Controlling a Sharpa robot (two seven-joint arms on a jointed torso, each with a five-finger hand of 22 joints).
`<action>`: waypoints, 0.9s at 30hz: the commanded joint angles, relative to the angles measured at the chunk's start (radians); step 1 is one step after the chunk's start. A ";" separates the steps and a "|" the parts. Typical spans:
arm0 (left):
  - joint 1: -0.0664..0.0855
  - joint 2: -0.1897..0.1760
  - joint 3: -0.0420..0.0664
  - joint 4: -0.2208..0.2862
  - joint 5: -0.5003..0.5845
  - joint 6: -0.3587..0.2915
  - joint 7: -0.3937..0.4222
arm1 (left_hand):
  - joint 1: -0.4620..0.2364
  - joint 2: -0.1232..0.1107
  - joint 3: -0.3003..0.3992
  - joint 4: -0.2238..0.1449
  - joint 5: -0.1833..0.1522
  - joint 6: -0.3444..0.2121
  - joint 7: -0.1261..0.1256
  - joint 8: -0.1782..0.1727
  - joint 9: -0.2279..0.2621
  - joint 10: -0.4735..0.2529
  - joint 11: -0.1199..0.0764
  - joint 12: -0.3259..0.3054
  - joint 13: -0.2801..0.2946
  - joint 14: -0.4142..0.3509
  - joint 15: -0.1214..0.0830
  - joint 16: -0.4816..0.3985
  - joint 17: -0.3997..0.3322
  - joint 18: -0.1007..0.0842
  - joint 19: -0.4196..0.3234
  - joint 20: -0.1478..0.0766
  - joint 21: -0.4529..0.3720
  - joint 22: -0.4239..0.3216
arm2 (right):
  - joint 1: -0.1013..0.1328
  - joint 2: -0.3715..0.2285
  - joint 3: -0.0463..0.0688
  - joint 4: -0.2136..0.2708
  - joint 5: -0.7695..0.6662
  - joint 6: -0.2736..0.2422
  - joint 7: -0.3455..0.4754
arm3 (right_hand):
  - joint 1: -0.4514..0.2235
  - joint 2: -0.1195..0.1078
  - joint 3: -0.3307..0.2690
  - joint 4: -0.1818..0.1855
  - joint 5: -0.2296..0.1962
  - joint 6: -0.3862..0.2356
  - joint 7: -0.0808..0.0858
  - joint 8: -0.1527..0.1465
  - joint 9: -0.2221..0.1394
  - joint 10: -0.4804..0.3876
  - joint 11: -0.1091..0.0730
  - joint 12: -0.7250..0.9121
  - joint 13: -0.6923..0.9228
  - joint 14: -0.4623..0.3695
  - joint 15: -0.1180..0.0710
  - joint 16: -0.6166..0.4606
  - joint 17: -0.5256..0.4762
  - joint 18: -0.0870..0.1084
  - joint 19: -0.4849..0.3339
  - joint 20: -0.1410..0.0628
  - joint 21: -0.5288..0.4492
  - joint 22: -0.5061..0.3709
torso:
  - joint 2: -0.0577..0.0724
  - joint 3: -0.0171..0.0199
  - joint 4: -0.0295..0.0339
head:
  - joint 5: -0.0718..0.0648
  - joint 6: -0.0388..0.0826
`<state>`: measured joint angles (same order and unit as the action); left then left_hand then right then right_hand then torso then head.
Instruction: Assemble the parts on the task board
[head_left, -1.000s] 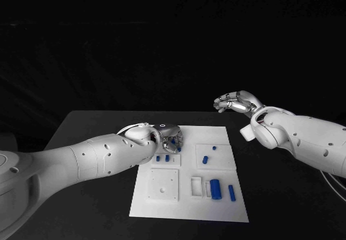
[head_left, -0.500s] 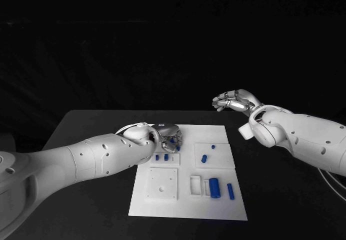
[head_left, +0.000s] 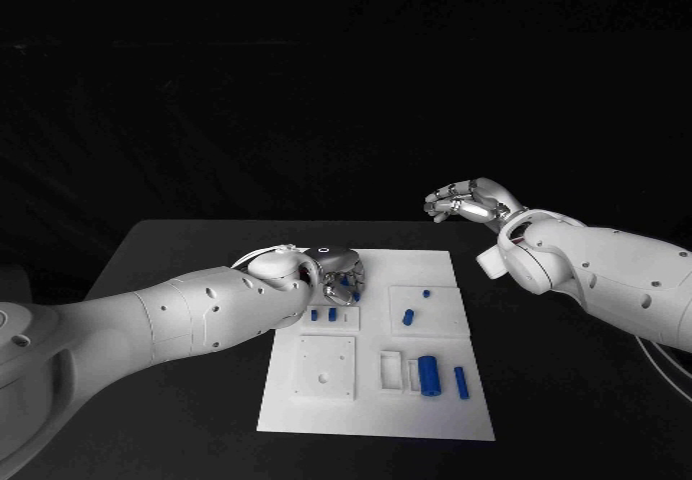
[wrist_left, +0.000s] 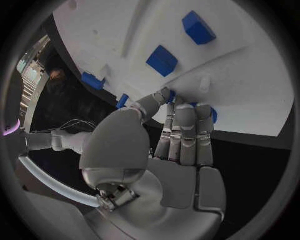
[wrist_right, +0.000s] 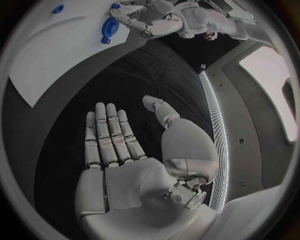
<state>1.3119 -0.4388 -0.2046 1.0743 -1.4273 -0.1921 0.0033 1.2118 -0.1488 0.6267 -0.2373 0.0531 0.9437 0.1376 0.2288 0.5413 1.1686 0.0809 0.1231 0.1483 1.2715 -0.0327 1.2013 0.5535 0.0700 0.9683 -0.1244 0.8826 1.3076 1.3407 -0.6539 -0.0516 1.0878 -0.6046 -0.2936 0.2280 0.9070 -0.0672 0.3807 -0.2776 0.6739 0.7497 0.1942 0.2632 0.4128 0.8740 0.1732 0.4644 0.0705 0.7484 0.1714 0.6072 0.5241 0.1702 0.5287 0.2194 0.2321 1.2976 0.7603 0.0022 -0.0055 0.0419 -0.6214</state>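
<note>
The task board (head_left: 378, 400), a white plate, lies mid-desk (head_left: 173, 260), its long axis running from the near edge to the far edge. The left hand (head_left: 340, 278) rests fingers-down on the board's far-left part, fingertips (wrist_left: 181, 107) touching a small blue part (wrist_left: 213, 114); whether it grips it I cannot tell. 2 short blue parts (head_left: 323, 314) sit just beside that hand. A large blue cylinder (head_left: 428, 374) lies lengthwise toward the near-right. The right hand (head_left: 462, 205) hovers beyond the far-right corner, fingers apart, holding nothing.
</note>
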 joint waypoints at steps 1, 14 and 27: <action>-0.013 0.004 -0.009 0.000 -0.010 0.073 -0.003 | -0.003 0.005 -0.001 -0.001 -0.001 0.008 0.002 0.004 0.000 0.010 0.000 0.004 0.000 0.005 -0.001 0.004 0.001 0.040 -0.003 -0.006 0.005 0.016 | 0.000 0.002 0.001 -0.001 0.001 0.000 0.003 | 0.001 -0.001 0.002 0.001 -0.006 0.002 0.032 0.005 -0.001 0.005 0.001 -0.002 -0.001 -0.009 0.000 0.007 -0.001 0.015 0.000 0.004 -0.006 0.001 | 0.000 0.0004 -0.0008 | 0.001 0.001; -0.013 0.016 -0.014 -0.015 -0.027 0.082 -0.003 | -0.014 0.027 -0.004 0.008 -0.001 0.033 -0.008 0.019 -0.001 0.039 -0.010 0.019 0.004 0.004 -0.011 0.012 0.001 0.038 -0.002 -0.011 0.009 0.016 | 0.000 0.002 0.001 0.000 0.001 0.001 0.003 | 0.000 -0.001 0.002 0.001 -0.006 0.003 0.031 0.006 -0.001 0.006 0.001 -0.002 -0.001 -0.010 0.000 0.007 -0.002 0.015 0.000 0.004 -0.007 0.002 | 0.001 0.0000 -0.0004 | 0.000 0.000; -0.013 0.013 -0.022 -0.015 -0.028 0.094 -0.004 | -0.016 0.047 0.000 0.010 0.001 0.054 -0.016 0.030 -0.002 0.060 -0.018 0.029 0.007 0.006 -0.019 0.020 0.001 0.036 -0.003 -0.017 0.011 0.016 | 0.000 0.003 0.001 -0.001 0.001 0.001 0.002 | 0.000 -0.001 0.002 0.001 -0.006 0.003 0.031 0.006 -0.002 0.006 0.001 -0.001 -0.001 -0.009 0.000 0.008 -0.002 0.016 0.000 0.004 -0.007 0.003 | 0.001 0.0001 -0.0003 | 0.000 -0.003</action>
<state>1.3181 -0.4261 -0.2134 1.0580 -1.4429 -0.1888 0.0033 1.1959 -0.1092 0.6269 -0.2316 0.0531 0.9908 0.1223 0.2527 0.5382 1.2152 0.0553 0.1461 0.1527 1.2776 -0.0433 1.2162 0.5539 0.0700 0.9664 -0.1343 0.8905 1.3073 1.3407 -0.6525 -0.0516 1.0877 -0.6046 -0.2935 0.2280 0.9070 -0.0671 0.3807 -0.2776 0.6739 0.7497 0.1942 0.2632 0.4128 0.8740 0.1732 0.4644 0.0705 0.7484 0.1714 0.6110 0.5232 0.1702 0.5287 0.2194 0.2282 1.2994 0.7610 0.0019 -0.0065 0.0420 -0.6237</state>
